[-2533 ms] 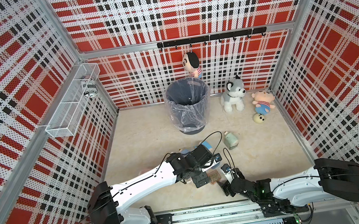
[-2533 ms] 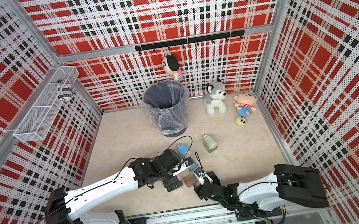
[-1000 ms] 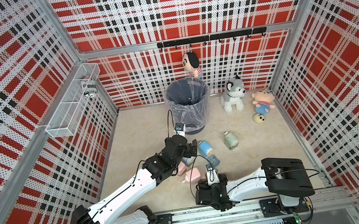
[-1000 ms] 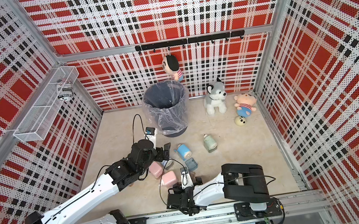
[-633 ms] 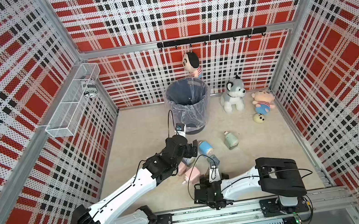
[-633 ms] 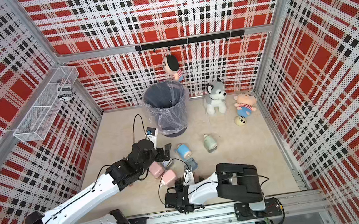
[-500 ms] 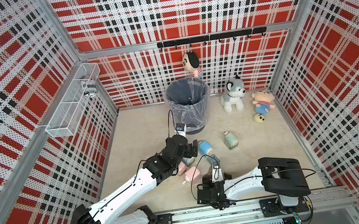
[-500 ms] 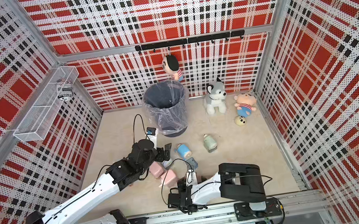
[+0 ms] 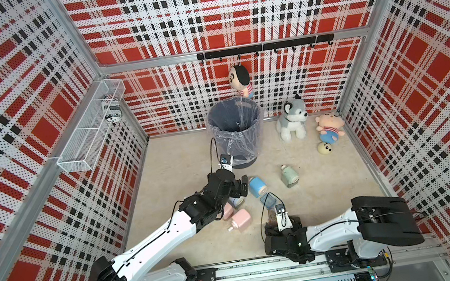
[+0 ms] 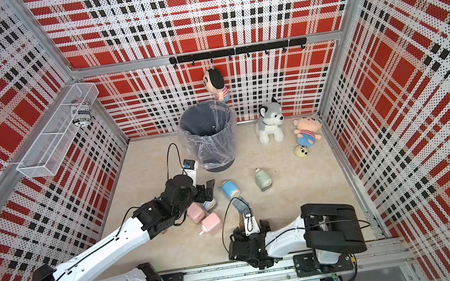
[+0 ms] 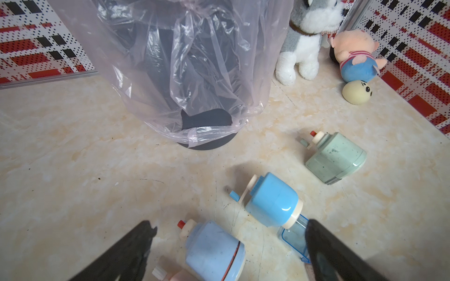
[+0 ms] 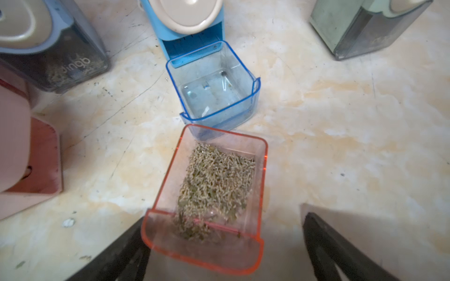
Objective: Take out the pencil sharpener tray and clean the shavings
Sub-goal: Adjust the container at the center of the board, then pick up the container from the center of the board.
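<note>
Orange tray heaped with shavings, flat on the floor, about 5 o'clock from the bin in a top view. Butts up against a blue tray, pretty much empty bar a few specks, just in front of the blue sharpener. Bin lined with a clear bag, insides unclear. Wire basket on the wall at 10 o'clock, one can in it. Right gripper spread wide, straddling the orange tray's near end, not pinching, one finger right against it, the other well off. Left gripper wide open too, hanging over a pale blue sharpener, gripping nothing.
</note>
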`<state>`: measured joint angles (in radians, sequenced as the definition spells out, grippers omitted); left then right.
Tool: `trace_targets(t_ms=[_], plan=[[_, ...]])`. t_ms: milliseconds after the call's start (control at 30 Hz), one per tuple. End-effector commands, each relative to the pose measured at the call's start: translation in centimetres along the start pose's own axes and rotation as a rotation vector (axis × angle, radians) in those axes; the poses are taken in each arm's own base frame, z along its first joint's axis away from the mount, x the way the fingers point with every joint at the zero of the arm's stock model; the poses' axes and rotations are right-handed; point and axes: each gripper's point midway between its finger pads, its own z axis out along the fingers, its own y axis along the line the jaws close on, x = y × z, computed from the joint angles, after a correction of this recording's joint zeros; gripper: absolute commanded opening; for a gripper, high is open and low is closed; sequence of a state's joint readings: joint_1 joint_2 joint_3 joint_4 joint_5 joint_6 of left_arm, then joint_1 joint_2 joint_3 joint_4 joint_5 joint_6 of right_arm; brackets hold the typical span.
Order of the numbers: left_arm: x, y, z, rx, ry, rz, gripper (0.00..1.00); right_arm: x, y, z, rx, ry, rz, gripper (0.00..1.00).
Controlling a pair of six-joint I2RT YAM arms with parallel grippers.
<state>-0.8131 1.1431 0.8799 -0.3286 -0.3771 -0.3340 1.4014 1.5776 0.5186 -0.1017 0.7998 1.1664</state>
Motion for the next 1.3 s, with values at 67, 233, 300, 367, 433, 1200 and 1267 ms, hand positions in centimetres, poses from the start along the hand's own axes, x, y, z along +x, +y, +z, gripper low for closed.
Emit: trace_targets(t_ms=[67, 233, 300, 367, 433, 1200, 1267], plan=[[-0.2, 0.2, 0.5, -0.015, 0.000, -0.033, 0.98, 1.2, 0.4, 1.3, -0.011, 0.095, -0.054, 1.00], [-1.0, 0.1, -0.3, 0.003, -0.019, -0.017, 0.98, 2.3, 1.2, 2.3, 0.033, 0.148, -0.124, 0.95], [-1.6, 0.0, -1.1, 0.033, -0.030, -0.027, 0.98, 2.8, 1.6, 2.3, 0.001, 0.156, -0.107, 0.86], [-2.0, 0.1, -2.0, 0.066, -0.056, -0.043, 0.98, 3.1, 1.7, 2.3, -0.026, 0.161, -0.082, 0.83], [-2.4, 0.6, -2.7, 0.067, -0.089, -0.070, 0.98, 3.4, 1.3, 2.1, -0.030, 0.163, -0.060, 0.83], [-3.3, 1.1, -2.7, 0.054, -0.117, -0.109, 0.98, 1.9, 1.7, -0.6, -0.098, 0.087, -0.123, 0.55], [-3.9, 1.1, -2.9, 0.059, -0.135, -0.140, 0.98, 1.0, 1.9, -1.2, -0.115, 0.069, -0.116, 0.53]])
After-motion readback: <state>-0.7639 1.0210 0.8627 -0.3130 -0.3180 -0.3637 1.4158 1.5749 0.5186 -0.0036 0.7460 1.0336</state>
